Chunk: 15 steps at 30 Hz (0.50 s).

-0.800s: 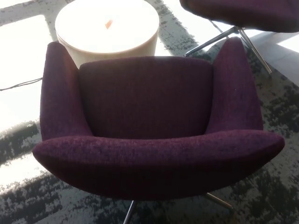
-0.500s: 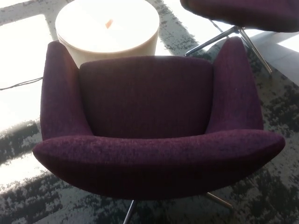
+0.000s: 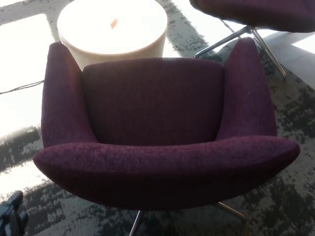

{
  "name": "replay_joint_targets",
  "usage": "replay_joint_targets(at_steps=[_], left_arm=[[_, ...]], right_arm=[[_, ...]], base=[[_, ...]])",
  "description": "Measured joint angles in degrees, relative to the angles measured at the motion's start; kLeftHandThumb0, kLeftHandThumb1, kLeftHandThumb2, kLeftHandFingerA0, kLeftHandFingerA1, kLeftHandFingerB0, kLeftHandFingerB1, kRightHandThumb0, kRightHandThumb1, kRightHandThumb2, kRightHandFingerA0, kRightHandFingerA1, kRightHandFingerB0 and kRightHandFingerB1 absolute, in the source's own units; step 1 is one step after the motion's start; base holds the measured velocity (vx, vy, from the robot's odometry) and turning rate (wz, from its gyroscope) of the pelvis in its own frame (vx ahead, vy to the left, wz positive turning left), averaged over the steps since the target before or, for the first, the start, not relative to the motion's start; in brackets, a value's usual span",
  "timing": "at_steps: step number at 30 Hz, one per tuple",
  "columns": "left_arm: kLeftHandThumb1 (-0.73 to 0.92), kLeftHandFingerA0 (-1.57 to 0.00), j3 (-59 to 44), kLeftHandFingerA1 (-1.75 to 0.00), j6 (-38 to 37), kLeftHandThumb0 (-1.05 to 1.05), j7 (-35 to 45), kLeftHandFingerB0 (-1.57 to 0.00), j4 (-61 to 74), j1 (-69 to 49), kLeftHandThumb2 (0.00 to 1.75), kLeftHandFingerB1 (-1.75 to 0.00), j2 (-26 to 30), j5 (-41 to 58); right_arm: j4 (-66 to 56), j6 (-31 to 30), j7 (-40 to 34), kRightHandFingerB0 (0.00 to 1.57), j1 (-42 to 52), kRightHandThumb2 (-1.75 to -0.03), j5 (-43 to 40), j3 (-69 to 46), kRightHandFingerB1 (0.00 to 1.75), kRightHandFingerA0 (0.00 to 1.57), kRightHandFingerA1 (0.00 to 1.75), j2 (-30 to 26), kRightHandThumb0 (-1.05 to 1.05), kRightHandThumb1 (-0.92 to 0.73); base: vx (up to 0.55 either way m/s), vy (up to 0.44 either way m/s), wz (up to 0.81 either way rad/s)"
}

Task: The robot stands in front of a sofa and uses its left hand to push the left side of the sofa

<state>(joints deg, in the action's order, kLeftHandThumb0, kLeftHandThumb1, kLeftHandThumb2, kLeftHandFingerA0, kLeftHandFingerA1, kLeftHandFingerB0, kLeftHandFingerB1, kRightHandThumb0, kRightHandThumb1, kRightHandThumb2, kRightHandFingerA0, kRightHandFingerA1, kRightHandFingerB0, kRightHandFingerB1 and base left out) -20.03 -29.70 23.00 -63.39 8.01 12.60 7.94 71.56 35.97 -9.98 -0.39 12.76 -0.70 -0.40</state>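
A dark purple armchair-style sofa [image 3: 157,123] fills the middle of the head view, its curved backrest nearest me and its seat facing away. The sofa's left armrest [image 3: 61,98] stands at the picture's left. My left hand [image 3: 12,216] shows only as a black tip in the bottom left corner, low beside the sofa's left side and apart from it. How its fingers stand cannot be made out. My right hand does not show.
A round white side table [image 3: 113,29] with a small orange item [image 3: 113,23] stands beyond the sofa. A second purple chair [image 3: 256,12] on metal legs [image 3: 246,37] is at the top right. A dark cable [image 3: 22,88] runs over the patterned carpet at left.
My left hand has come into view at the bottom left corner. The picture has shifted very slightly; the sofa has not visibly moved.
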Motion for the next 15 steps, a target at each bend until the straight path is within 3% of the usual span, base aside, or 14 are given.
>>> replay_joint_targets(at_steps=[5, 6, 7, 13, 14, 15], left_arm=[[0.92, 0.00, -1.39, -0.20, 0.03, -0.75, 1.22, 0.00, 3.32, 3.54, 1.26, -0.19, 1.65, 1.76], [0.92, 0.00, -1.44, -0.21, 0.04, -0.75, 1.28, 0.00, 3.62, 3.95, 1.27, -0.19, 1.80, 1.93], [0.92, 0.00, -1.42, -0.21, 0.17, -0.75, 1.35, 0.00, 4.00, 4.70, 1.27, -0.20, 2.10, 2.09], [0.92, 0.00, -1.10, -0.19, 1.73, -0.76, 1.29, 0.00, 6.46, 8.37, 1.27, -0.18, 3.55, 2.37], [0.92, 0.00, -0.98, -0.19, 2.12, -0.78, 1.29, 0.00, 6.66, 8.95, 1.27, -0.17, 3.67, 2.37], [0.92, 0.00, -0.85, -0.17, 2.43, -0.82, 1.30, 0.00, 6.72, 9.44, 1.27, -0.15, 3.75, 2.36]], right_arm=[[0.16, 0.26, -0.34, 0.20, -0.19, -1.08, 0.01, -0.01, 0.45, 0.38, 0.55, 0.00, -0.65, -0.70], [0.16, 0.31, -0.32, 0.33, -0.24, -0.69, -0.04, -0.13, 0.35, 0.42, 0.39, 0.02, -0.71, -0.81], [0.17, 0.34, -0.26, 0.35, -0.30, -0.66, -0.26, -0.53, 0.34, 0.43, 0.38, 0.04, -0.68, -0.86], [0.19, 0.37, 0.33, 0.36, -0.44, -0.66, -1.53, -1.88, 0.34, 0.44, 0.38, 0.16, -0.69, -0.86], [0.20, 0.37, 0.41, 0.34, -0.46, -0.69, -1.66, -1.98, 0.35, 0.42, 0.39, 0.16, -0.71, -0.80], [0.20, 0.37, 0.46, 0.37, -0.46, -0.66, -1.75, -2.03, 0.35, 0.45, 0.39, 0.16, -0.67, -0.86]], base=[[0.00, 0.000, 0.00], [0.00, 0.000, 0.00], [0.00, 0.000, 0.00], [0.00, 0.000, 0.00], [0.00, 0.000, 0.00], [0.00, 0.000, 0.00]])
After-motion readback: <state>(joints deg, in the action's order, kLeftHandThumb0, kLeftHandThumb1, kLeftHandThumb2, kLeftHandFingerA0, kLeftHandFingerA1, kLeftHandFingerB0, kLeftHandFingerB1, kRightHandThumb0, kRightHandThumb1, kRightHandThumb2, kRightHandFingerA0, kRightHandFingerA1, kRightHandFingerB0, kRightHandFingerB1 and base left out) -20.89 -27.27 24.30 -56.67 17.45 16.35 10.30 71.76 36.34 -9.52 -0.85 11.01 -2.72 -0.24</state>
